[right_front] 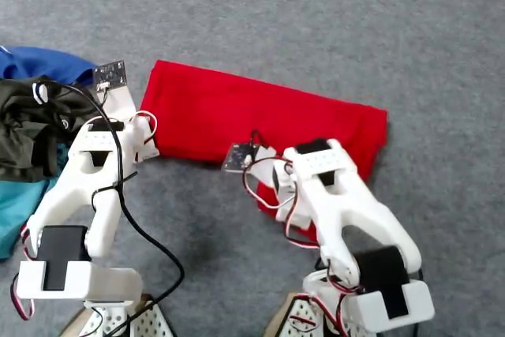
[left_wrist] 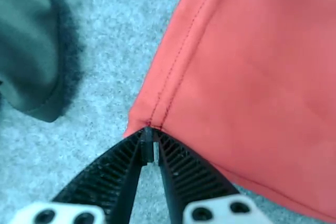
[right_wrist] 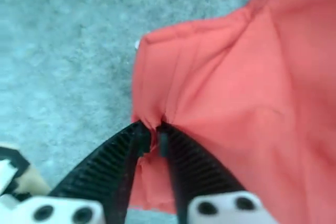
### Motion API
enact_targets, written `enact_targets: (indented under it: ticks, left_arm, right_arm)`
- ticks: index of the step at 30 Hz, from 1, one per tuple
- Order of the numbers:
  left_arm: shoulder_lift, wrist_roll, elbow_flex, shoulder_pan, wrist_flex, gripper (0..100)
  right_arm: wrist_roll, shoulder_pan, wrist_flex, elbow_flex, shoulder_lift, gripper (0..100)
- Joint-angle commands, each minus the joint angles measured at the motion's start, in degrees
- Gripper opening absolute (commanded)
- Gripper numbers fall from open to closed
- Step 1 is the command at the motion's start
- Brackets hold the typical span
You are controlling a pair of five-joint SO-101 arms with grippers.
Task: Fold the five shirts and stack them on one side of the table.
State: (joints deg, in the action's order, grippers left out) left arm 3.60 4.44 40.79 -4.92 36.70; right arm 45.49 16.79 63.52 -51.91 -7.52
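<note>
The red shirt [right_front: 260,120] was laid out as a long band across the middle of the grey surface [right_front: 410,29], slanting in the high view from the far left towards the near right. The jaws of the left arm [right_front: 87,171] were seen closed on the shirt's near left corner, where the stitched hem [left_wrist: 173,72] met the tips and the cloth was pinched between them. The jaws of the right arm [right_front: 339,195] were likewise clamped on red cloth [right_wrist: 236,93], a bunched, wrinkled flap at the shirt's near edge being gripped just above the surface. At the left edge of the surface a crumpled heap was formed by a blue shirt [right_front: 39,62], a dark olive shirt [right_front: 28,128] and a teal shirt [right_front: 16,203]. The dark olive shirt was found near the held corner but apart from it, a strip of grey surface being left between them.
</note>
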Motion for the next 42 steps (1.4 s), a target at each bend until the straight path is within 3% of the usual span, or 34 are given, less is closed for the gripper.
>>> enact_targets:
  ticks: [1,6,12,18,31,42]
  left_arm:
    - [0.31,-0.62,-2.29,-0.26,0.26,2]
    - [0.31,-0.62,-2.29,-0.26,0.26,2]
    - [0.31,-0.62,-2.20,-0.26,0.35,2]
    - [0.31,-0.70,-2.37,-0.35,1.49,2]
    - [0.31,-0.70,-2.20,-0.35,1.49,2]
    - [0.31,-0.70,-2.29,-0.35,1.49,2]
  right_arm:
    - [-1.58,2.77,0.18,-1.19,1.10,18.8]
    - [-5.98,8.31,-2.29,-3.74,1.10,18.8]
    - [-8.88,8.57,-2.99,-4.18,1.10,18.7]
    - [-9.23,8.75,-3.08,-5.14,1.19,8.0]
    - [-10.37,8.92,-3.25,-5.32,0.66,14.2]
    - [-9.58,7.96,-4.40,-4.26,0.66,10.7]
